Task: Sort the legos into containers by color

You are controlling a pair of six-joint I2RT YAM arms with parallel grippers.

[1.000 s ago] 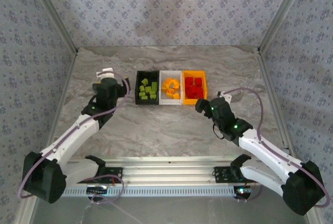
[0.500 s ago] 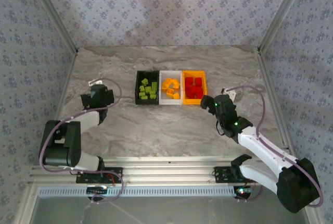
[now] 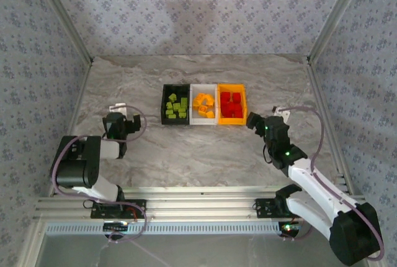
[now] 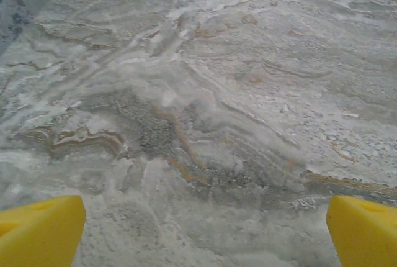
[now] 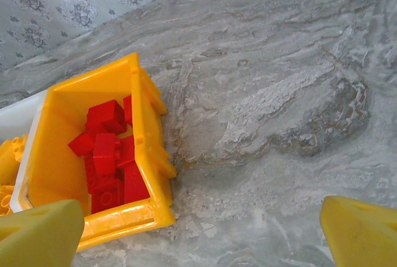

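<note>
Veined grey marble-look table (image 3: 205, 155) spans the frame. Left gripper (image 4: 205, 236) and right gripper (image 5: 205, 236), yellow wedge tips spread wide, hold nothing. Upper centre, boxy plastic bins touch in a row: black bin (image 3: 164, 110) holding lime legos (image 3: 177, 107), white bin (image 3: 203, 122) holding orange-yellow legos (image 3: 205, 104), orange bin (image 5: 59, 167) holding studded red legos (image 5: 108, 155)

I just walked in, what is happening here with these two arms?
Everything looks sorted: small lime green plastic bricks in the black rectangular plastic bin, orange-yellow bricks in the white bin, red bricks in the orange bin. The left gripper and right gripper are open and empty, one on each side of the bins.
</note>
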